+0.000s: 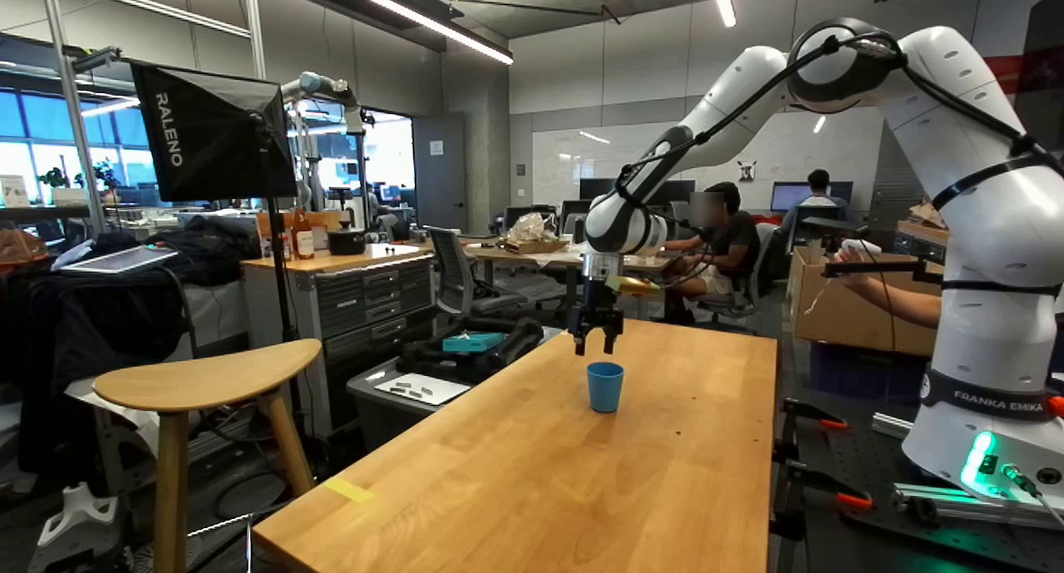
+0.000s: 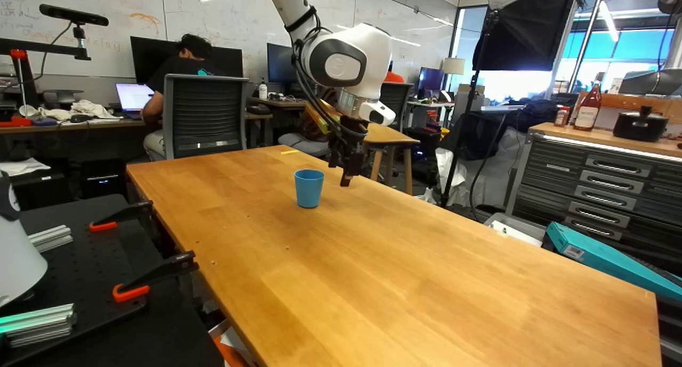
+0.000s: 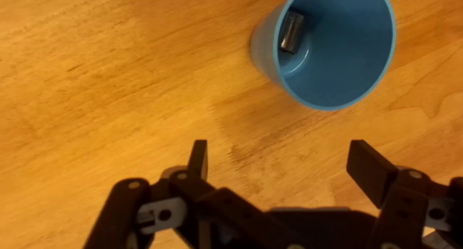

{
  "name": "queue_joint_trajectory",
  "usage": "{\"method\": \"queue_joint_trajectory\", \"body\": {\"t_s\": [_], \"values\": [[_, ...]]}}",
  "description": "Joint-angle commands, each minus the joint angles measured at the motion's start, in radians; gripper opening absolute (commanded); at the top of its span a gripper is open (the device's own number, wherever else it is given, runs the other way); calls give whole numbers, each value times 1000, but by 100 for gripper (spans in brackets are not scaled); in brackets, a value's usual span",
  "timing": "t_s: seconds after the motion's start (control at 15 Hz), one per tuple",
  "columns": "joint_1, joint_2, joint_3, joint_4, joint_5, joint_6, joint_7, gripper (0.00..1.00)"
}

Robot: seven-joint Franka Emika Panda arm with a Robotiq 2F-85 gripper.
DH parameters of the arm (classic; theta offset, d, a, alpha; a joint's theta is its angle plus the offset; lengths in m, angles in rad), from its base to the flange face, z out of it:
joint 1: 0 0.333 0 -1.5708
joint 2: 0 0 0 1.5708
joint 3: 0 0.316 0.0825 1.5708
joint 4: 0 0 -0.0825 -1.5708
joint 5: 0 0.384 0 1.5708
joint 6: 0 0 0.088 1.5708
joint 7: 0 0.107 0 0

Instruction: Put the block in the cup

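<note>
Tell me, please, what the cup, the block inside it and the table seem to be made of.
The cup seems satin plastic: thin rim, muted shine. The block could be metal or glossy plastic: dark with bright highlights. The table looks like wood, perhaps varnished: visible grain, joined strips.

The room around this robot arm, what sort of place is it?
Probably a robotics lab that doubles as office space: there's a Franka Emika robot arm, a marked-up whiteboard and computer monitors.

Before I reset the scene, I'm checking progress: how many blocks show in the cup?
1: the block lies inside the cup, near its wall, in the wrist view. Others may be hidden there.
</note>
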Motion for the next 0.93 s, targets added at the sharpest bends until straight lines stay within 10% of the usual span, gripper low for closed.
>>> {"method": "queue_joint_trajectory", "body": {"t_s": [0.0,0.87], "values": [[-14,11,3,58,-19,-44,-4,100],[-53,-284,-52,55,-230,-440,-267,100]]}}
